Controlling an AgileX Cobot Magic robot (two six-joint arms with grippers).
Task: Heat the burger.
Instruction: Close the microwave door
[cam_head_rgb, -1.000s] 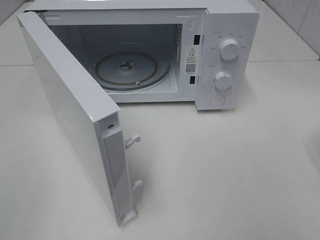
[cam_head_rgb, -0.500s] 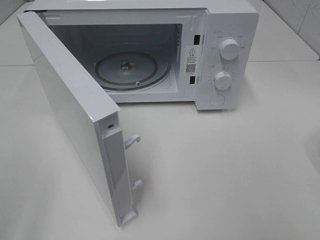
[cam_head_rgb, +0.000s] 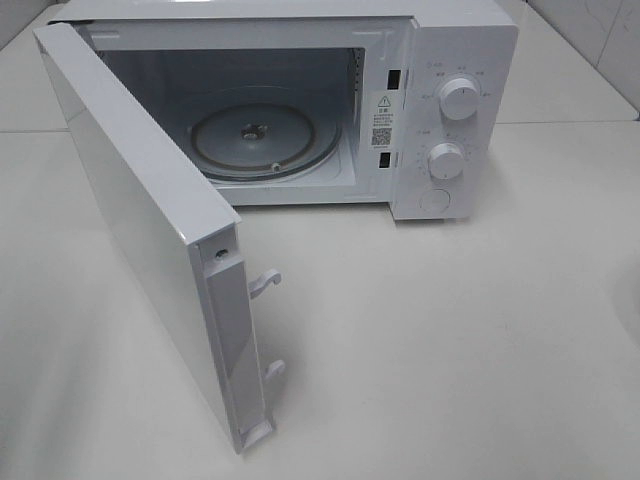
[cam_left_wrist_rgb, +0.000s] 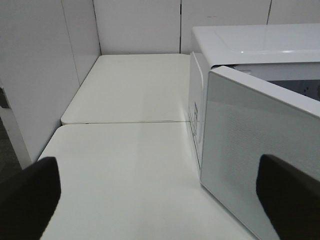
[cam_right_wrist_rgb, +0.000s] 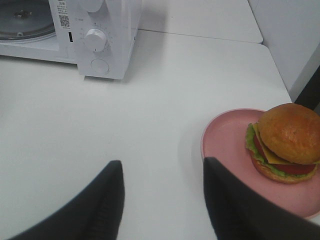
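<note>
White boxy microwave (cam_head_rgb: 440, 110) stood door-open, empty; the small orange-bunned burger (cam_right_wrist_rgb: 286, 143) sat on a round pink plate (cam_right_wrist_rgb: 227, 137). Both the left gripper (cam_left_wrist_rgb: 160, 195) and right gripper (cam_right_wrist_rgb: 162, 200) were apart, empty. Next, probably: grasp the plate.

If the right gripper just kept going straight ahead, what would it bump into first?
Probably just the bare white table. The right gripper is open, and the pink plate with the burger sits off to one side, the microwave farther off. Depth is unclear.

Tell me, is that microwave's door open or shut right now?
Open. The door stands swung wide toward the camera, baring the glass turntable inside the microwave, with nothing on it.
</note>
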